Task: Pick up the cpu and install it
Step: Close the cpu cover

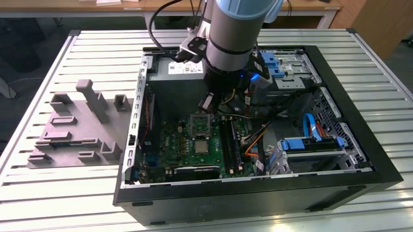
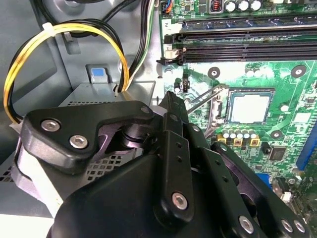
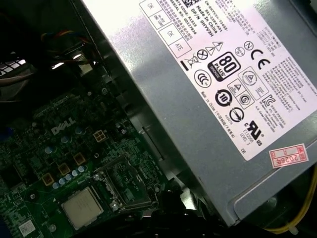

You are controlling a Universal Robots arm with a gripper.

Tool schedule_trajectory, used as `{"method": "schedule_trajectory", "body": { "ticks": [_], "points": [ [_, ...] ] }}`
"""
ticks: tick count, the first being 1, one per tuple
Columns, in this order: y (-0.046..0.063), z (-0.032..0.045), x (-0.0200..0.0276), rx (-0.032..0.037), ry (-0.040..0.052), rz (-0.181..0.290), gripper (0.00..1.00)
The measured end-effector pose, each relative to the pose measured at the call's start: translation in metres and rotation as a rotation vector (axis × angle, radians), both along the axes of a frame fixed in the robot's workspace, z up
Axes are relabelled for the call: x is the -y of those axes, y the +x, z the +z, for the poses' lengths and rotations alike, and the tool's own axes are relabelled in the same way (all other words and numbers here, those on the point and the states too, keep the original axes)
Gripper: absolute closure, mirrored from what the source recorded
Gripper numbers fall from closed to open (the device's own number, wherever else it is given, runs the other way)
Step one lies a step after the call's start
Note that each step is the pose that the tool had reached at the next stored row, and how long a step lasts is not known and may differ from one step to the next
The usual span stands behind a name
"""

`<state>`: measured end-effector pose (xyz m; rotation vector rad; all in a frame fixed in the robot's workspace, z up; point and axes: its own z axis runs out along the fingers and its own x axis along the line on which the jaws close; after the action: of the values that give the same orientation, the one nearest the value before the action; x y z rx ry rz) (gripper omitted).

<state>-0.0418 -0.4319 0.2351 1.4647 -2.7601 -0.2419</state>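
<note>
A slatted metal table (image 1: 77, 193) carries an open computer case (image 1: 361, 145), with a grey moulded tray (image 1: 71, 130) at the exterior view's left. The cpu (image 2: 250, 107) is seated in the socket of the green motherboard (image 1: 193, 145). The gripper (image 1: 206, 104) is held just above the socket frame; its jaws are shut on nothing.

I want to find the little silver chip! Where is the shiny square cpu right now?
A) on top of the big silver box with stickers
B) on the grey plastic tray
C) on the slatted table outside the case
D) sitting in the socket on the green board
D: the cpu lies flat in the socket of the green board in both wrist views, with the socket frame swung open beside it.
</note>
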Motion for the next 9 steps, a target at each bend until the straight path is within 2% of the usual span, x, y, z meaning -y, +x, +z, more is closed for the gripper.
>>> {"method": "schedule_trajectory", "body": {
  "ticks": [9],
  "points": [
    [0.0,0.0017,0.0,0.0,-0.0071,0.017,0.89]
  ]
}}
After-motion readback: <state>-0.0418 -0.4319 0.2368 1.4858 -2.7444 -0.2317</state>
